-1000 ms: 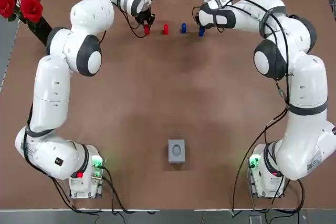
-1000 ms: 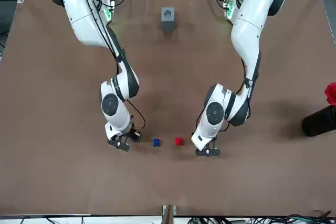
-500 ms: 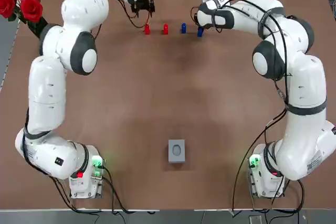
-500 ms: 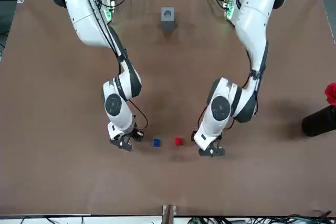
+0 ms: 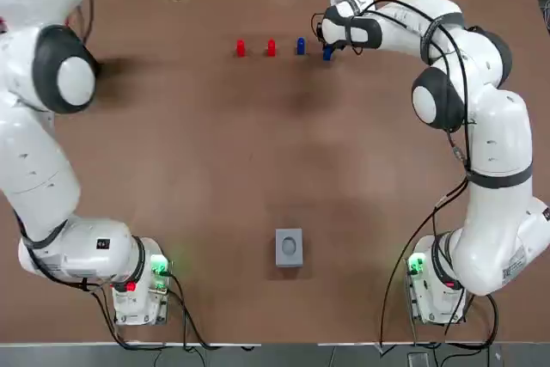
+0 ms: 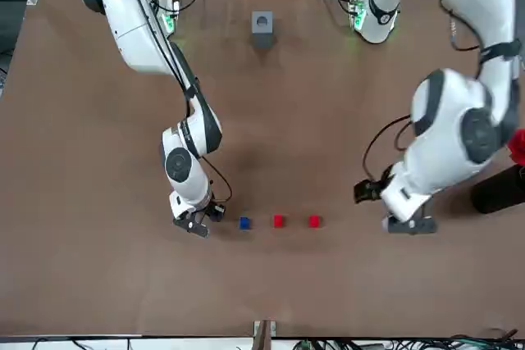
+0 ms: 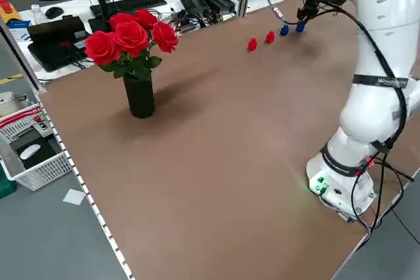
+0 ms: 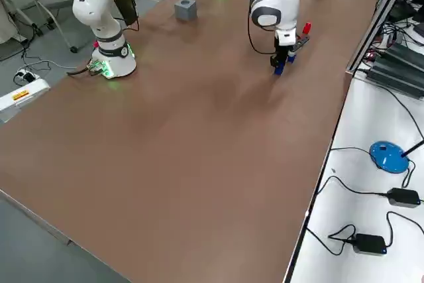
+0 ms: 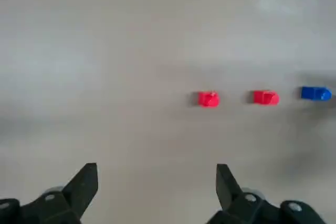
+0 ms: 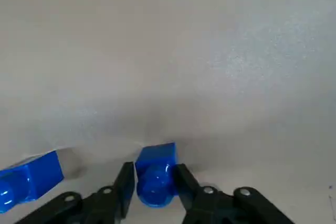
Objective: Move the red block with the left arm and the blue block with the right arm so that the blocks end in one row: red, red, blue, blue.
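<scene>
The right gripper [image 10: 152, 168] was pinching the held blue block [image 10: 156, 156], one finger pressed to each side. It stood at the right end of the row, close to the far edge of the table [image 5: 284, 152]. Just to its left sat the other blue block [image 5: 300, 45], apart from it by a small gap. Beyond that came the inner red block [image 5: 271, 46] and the outer red block [image 5: 240, 46], so from left to right the order already read red, red, blue, blue. Whether the held block rested fully on the table could not be told.

The step in hand looked like the release. From overhead the held block seemed a shade nearer than its three neighbours, so a slight nudge toward the far edge before letting go would probably straighten the line. The fingers ought to part evenly, only enough to clear the block, and then rise straight up, since any sideways drift could knock the neighbour out of place.

The left gripper [image 9: 156, 184] hung above the table, well off to the left of the row, its fingers spread wide with nothing between them.
</scene>
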`<action>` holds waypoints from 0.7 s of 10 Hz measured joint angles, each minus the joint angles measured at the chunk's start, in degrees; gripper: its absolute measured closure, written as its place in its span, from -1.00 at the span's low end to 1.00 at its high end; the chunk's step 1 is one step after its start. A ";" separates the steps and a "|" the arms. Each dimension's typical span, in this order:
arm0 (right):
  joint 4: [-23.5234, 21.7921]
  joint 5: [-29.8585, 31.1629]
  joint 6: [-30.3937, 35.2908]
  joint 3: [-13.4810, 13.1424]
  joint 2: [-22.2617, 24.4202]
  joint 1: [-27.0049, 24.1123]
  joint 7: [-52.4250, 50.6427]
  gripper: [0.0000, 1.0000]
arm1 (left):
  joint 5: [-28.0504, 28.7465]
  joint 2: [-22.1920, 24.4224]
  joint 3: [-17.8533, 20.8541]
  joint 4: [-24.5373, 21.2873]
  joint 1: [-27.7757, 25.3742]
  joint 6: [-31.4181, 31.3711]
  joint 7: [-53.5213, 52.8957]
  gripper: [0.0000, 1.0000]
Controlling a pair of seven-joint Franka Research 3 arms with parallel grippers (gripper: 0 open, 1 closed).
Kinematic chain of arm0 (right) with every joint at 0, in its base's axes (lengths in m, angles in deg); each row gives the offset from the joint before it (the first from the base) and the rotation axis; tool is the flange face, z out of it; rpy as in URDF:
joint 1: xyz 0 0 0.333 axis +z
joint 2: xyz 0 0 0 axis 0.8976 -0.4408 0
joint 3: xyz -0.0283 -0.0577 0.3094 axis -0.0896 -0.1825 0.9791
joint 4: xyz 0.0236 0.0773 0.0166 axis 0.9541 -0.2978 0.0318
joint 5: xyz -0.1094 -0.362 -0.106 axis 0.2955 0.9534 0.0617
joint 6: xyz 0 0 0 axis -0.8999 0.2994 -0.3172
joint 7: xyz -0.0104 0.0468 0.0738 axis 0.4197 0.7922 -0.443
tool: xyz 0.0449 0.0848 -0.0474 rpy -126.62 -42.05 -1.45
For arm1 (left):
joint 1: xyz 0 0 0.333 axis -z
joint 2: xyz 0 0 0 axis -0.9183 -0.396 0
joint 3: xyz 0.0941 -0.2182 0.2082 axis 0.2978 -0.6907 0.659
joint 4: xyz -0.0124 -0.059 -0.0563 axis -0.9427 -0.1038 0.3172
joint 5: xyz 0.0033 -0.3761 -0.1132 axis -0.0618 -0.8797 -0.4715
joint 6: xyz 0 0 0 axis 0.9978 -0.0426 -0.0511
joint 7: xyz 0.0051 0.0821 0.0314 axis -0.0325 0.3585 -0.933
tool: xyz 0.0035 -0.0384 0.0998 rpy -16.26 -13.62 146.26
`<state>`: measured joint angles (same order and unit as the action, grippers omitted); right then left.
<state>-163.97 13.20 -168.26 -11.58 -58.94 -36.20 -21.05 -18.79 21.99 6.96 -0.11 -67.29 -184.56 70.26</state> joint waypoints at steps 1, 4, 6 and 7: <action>0.09 0.00 0.00 0.02 -0.04 0.01 0.03 0.09 | -0.12 2.89 -0.02 -0.72 -1.36 2.22 -0.62 -0.99; 1.05 0.00 1.59 0.10 -0.10 0.06 0.22 0.08 | -0.14 14.36 7.12 -7.30 -2.32 4.14 -2.52 -0.99; 1.35 0.00 2.18 0.15 -0.15 0.07 0.51 0.06 | -0.17 22.01 11.30 -13.91 -2.66 4.08 -7.48 -0.98; 1.37 0.00 2.23 0.16 -0.19 0.07 0.58 0.02 | -0.18 25.51 12.47 -16.98 -2.79 4.07 -9.69 -0.98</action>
<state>-162.60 13.20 -166.03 -11.43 -59.13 -36.12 -20.46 -18.97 47.50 19.44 -17.09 -70.09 -180.49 60.57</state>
